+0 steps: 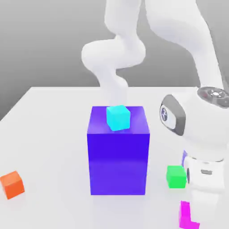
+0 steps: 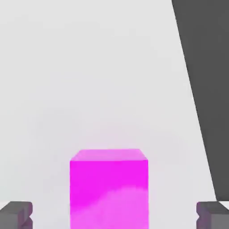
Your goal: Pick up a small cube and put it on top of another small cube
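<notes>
Exterior view: the desk [image 1: 53,147] carried the small magenta cube [image 1: 184,214] well forward of its far edge and well across from its left-hand edge, toward the exterior view's right. The green cube [image 1: 176,176] sat near it, closer to the far edge. The large blue-purple block [image 1: 118,163] stood between the green cube and the desk's left-hand edge, with the cyan cube [image 1: 118,117] on top; the orange cube [image 1: 12,184] lay nearer that left-hand edge. The tool [image 1: 204,208] was over the magenta cube's area and partly hid it.

Hand view: the tool's fingers stood wide apart, with nothing clamped. The magenta cube lay between their lines, clearance visible on both sides, and looked roughly squared to them. A desk edge ran past, beyond one finger, at a slant to the cube.

Assessment: the step in hand was judged to be the approach for the grasp. Good practice called for a straight descent — both pads clearing the cube's sides — then an even close at mid-height, without touching the desk. Whether the cube was exactly centred in depth could not be told. A lopsided close would probably have turned it.
</notes>
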You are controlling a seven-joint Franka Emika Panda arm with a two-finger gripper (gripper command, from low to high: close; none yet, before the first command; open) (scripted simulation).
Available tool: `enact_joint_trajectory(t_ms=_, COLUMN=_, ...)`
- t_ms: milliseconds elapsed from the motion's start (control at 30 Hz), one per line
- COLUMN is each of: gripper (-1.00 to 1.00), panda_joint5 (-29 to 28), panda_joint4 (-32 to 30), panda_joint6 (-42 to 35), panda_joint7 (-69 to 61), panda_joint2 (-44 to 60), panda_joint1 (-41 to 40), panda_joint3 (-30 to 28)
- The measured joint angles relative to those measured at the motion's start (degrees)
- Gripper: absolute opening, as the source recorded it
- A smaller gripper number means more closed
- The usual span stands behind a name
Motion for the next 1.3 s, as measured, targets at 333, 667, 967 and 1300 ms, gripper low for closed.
enact_joint_trajectory(t_ms=333, gripper=-1.00, panda_joint5=-0.43, panda_joint4=-0.53, panda_joint6=-2.04, panda_joint7=0.26, panda_joint2=-2.47, panda_joint1=0.22, panda_joint3=-0.26)
enact_joint_trajectory(t_ms=667, gripper=-1.00, panda_joint5=-7.65, panda_joint4=-13.76, panda_joint6=-8.04, panda_joint7=-19.18, panda_joint2=-22.20, panda_joint1=1.46, panda_joint3=1.14)
enact_joint_trajectory(t_ms=967, gripper=-1.00, panda_joint5=-3.03, panda_joint4=-25.65, panda_joint6=-5.19, panda_joint7=-46.32, panda_joint2=-30.85, panda_joint1=6.65, panda_joint3=1.49)
enact_joint_trajectory(t_ms=1300, gripper=1.00, panda_joint5=-2.45, panda_joint4=-25.47, panda_joint6=5.25, panda_joint7=-47.15, panda_joint2=-20.13, panda_joint1=6.90, panda_joint3=1.25)
